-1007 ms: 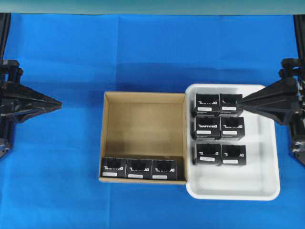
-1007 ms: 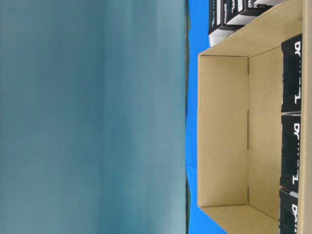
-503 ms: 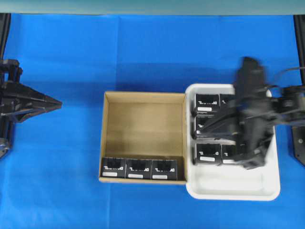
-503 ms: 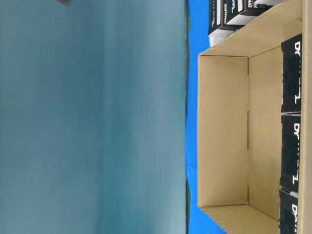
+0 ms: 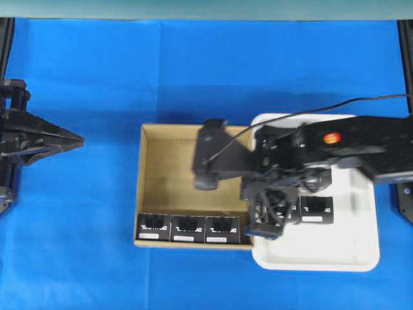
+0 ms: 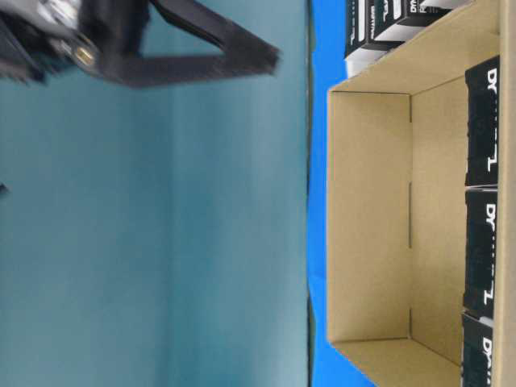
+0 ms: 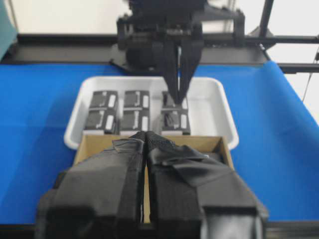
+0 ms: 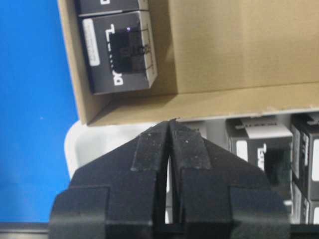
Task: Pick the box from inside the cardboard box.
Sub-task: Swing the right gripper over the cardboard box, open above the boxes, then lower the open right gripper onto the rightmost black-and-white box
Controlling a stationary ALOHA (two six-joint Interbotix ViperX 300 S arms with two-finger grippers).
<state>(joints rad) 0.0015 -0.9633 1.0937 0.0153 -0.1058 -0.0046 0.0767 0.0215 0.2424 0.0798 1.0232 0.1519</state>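
Observation:
The cardboard box (image 5: 187, 174) sits mid-table with three black boxes in its front row, at left (image 5: 155, 227), middle (image 5: 188, 227) and right (image 5: 222, 227). My right gripper (image 8: 169, 123) is shut and empty. It hangs just above the wall between the cardboard box and the tray, near the rightmost black box (image 8: 119, 52). The table-level view shows it just above the carton (image 6: 272, 56). The right arm (image 5: 342, 145) reaches across the tray. My left gripper (image 5: 79, 139) is shut and empty, far left of the carton.
A white tray (image 5: 361, 252) touches the carton's right wall. It holds more black boxes, one of them visible (image 5: 316, 210) and the others mostly hidden under the right arm. Blue cloth (image 5: 77, 245) covers the table.
The right arm has swung from its rest place at the right edge, across the tray, to above the carton's right wall. The left arm and all boxes have not moved.

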